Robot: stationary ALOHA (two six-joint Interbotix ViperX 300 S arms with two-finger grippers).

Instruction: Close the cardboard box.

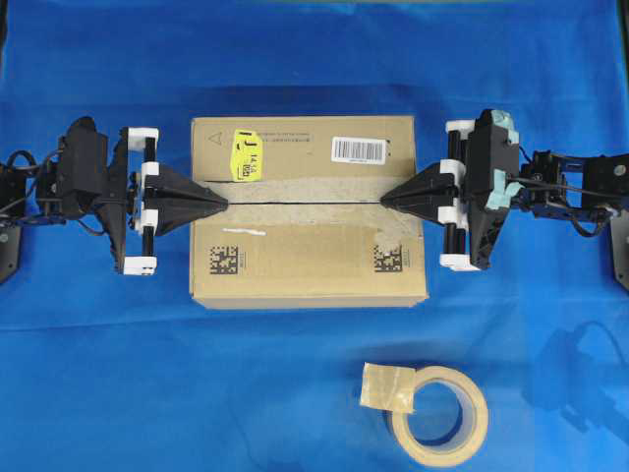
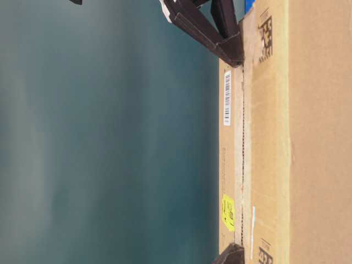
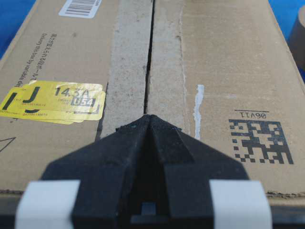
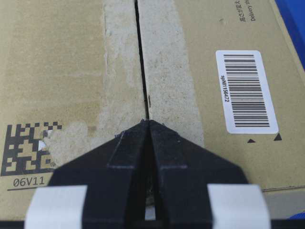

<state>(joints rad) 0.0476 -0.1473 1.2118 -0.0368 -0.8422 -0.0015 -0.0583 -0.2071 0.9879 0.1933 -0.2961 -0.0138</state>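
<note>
Two top flaps: they already lie flat on the cardboard box (image 1: 308, 211), meeting at a thin dark seam (image 1: 300, 201) that runs from one short end to the other.
Box position: it sits at the middle of the blue cloth (image 1: 147, 374), between the two arms, with the tape roll (image 1: 437, 413) well apart from it toward the near edge.
Box handling: corrugated board, stiff across each panel but springy at the folds, so I judge the flaps may lift again once released; probably light for its bulk, and dry rather than slippery.
Where to hold: pressing down on the seam near each short end looks best, where both flap edges can be pinned together.
Left gripper (image 1: 222, 197): fingers pressed together into a point, holding nothing, tip on the seam beside the yellow sticker (image 1: 246, 154).
Right gripper (image 1: 385, 200): fingers also pressed together, empty, tip at the opposite end of the seam, below the barcode label (image 1: 359, 149).
</note>
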